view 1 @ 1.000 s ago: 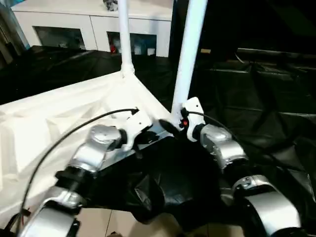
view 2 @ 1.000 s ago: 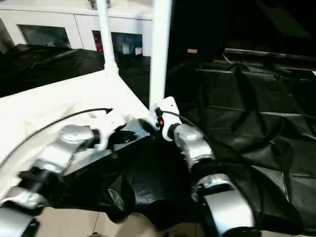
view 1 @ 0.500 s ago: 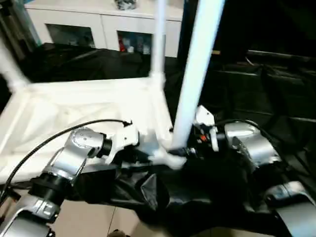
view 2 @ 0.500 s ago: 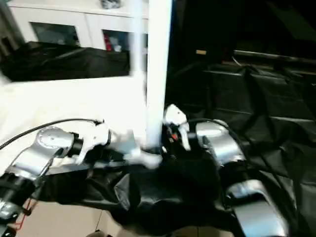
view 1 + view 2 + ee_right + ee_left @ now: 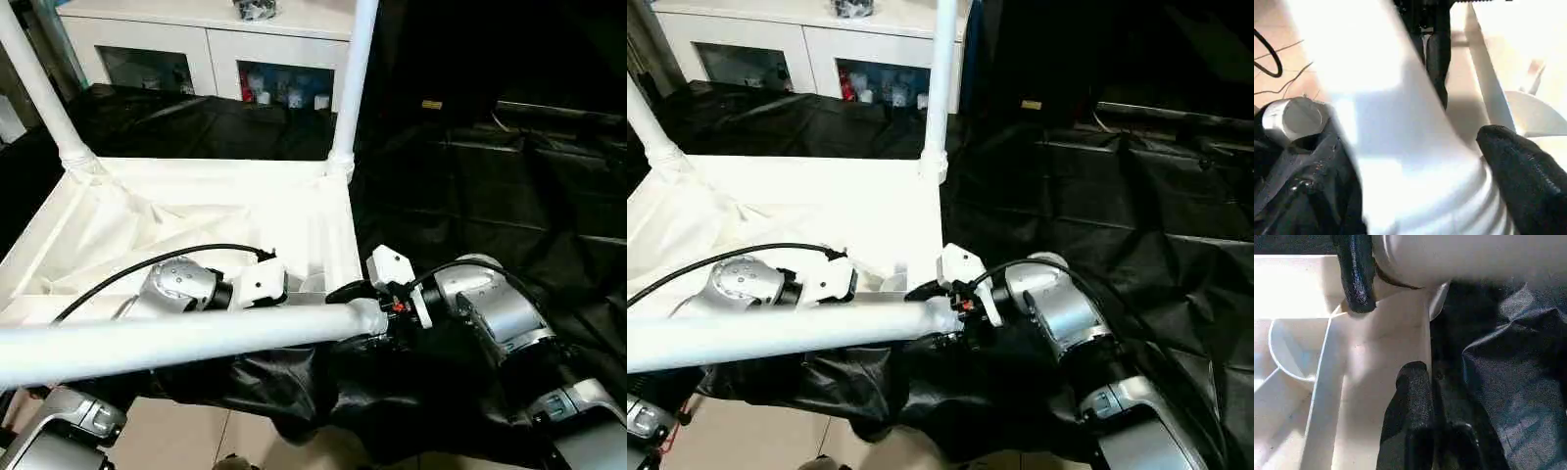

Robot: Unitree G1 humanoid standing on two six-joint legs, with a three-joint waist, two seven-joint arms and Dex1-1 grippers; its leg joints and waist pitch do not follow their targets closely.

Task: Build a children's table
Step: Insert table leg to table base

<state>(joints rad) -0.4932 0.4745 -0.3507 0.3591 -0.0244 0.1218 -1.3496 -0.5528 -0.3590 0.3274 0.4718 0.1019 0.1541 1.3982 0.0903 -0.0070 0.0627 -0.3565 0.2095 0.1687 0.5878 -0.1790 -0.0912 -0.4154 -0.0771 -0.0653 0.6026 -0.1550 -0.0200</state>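
Black sheeting underfoot | tabletop [image 5: 196, 211] upside down, two legs upright at far corners | third leg [image 5: 186, 338] lies left-right across near edge | right gripper [image 5: 933, 294] clasps its right end, nearest | left gripper [image 5: 1396, 396] pinched shut at the rim

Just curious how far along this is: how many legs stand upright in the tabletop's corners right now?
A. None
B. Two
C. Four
B: two legs stand upright in the far corners of the tabletop, while another leg lies nearly level across the near edge.
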